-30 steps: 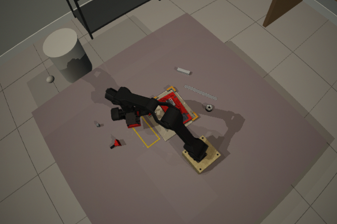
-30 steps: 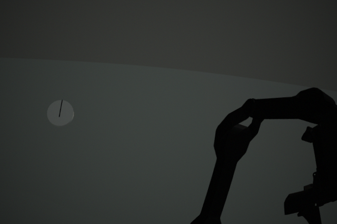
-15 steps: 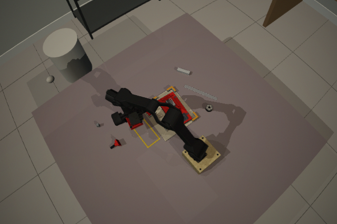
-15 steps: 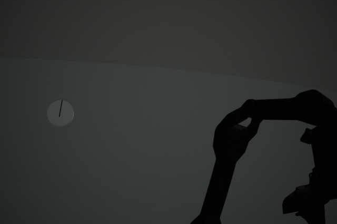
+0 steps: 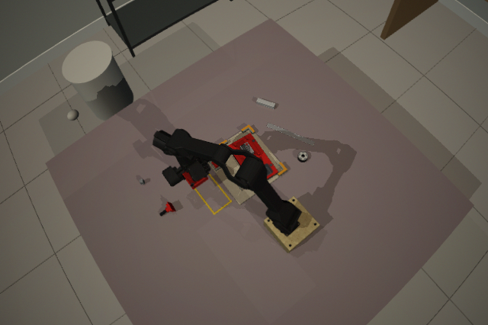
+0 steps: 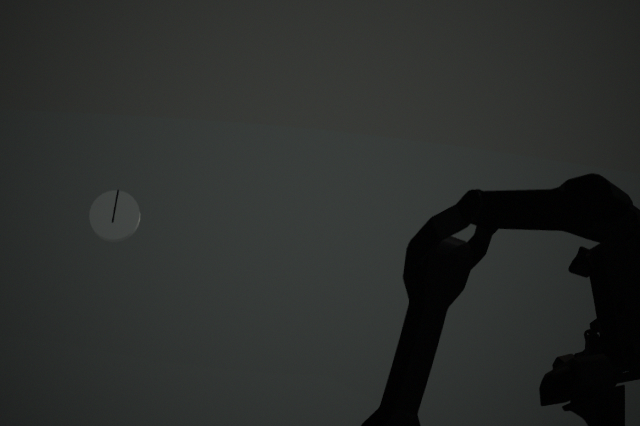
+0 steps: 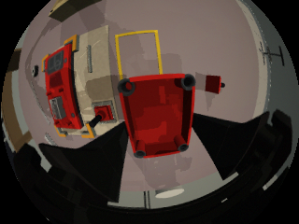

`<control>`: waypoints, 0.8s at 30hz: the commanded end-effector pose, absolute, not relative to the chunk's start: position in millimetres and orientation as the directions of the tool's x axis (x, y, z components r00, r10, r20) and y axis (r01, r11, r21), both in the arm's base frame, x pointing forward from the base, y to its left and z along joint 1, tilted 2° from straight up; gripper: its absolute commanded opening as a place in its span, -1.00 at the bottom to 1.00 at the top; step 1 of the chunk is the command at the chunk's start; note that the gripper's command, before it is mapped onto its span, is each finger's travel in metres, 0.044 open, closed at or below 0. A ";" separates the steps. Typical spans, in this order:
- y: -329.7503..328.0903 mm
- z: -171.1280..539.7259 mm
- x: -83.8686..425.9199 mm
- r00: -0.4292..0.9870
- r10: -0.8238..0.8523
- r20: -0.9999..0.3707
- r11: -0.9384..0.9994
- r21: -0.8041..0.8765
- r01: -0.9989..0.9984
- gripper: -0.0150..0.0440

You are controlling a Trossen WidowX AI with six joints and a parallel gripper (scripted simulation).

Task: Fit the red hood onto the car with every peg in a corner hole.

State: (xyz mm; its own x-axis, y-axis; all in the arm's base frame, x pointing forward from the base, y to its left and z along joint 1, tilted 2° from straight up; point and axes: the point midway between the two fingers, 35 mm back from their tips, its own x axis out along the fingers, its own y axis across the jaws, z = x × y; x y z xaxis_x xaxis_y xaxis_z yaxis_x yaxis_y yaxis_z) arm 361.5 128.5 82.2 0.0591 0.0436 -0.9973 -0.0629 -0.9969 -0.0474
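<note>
The red hood [image 5: 200,181] [image 7: 159,109] is between the fingers of my gripper [image 5: 184,173] [image 7: 160,121], which is shut on its two long sides. In the wrist view its recessed red face shows, with a dark ringed boss at each corner. It is held beside the jig, not over the car. The red chassis [image 5: 261,157] [image 7: 65,93] sits among orange corner brackets [image 5: 282,168] [image 7: 71,43]. The grey engine block [image 5: 246,149] [image 7: 57,108] is in it. The pegs are too small to make out surely. The exterior view shows a dark arm and a pale disc with a dark line.
A beige board [image 5: 244,197] [image 7: 97,63] borders the chassis and bears a red piece with a black stem [image 7: 104,113]. A yellow outline [image 5: 204,201] lies beside it. Another red-and-black piece [image 5: 169,207] [image 7: 213,84], a wheel [image 5: 303,156] and two grey bars lie around.
</note>
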 end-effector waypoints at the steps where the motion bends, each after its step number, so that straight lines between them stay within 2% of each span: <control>1: 128.9 69.2 362.9 0.058 0.040 -0.998 -0.998 -0.043 -0.051 -0.49; 10: 130.9 11.8 364.9 0.058 0.040 -0.998 -0.998 -0.043 -0.051 -0.49; 14: 130.9 7.6 364.6 0.058 0.040 -0.998 -0.998 -0.043 -0.051 -0.49; 24: 130.3 10.6 362.3 0.042 0.038 -0.998 -0.998 -0.040 -0.057 0.40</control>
State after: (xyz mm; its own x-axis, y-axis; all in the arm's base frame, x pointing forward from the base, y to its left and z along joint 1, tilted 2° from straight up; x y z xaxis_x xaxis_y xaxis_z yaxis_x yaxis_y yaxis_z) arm 362.5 130.4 10.3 0.0426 0.0379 -0.9984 -0.0569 -0.9976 -0.0403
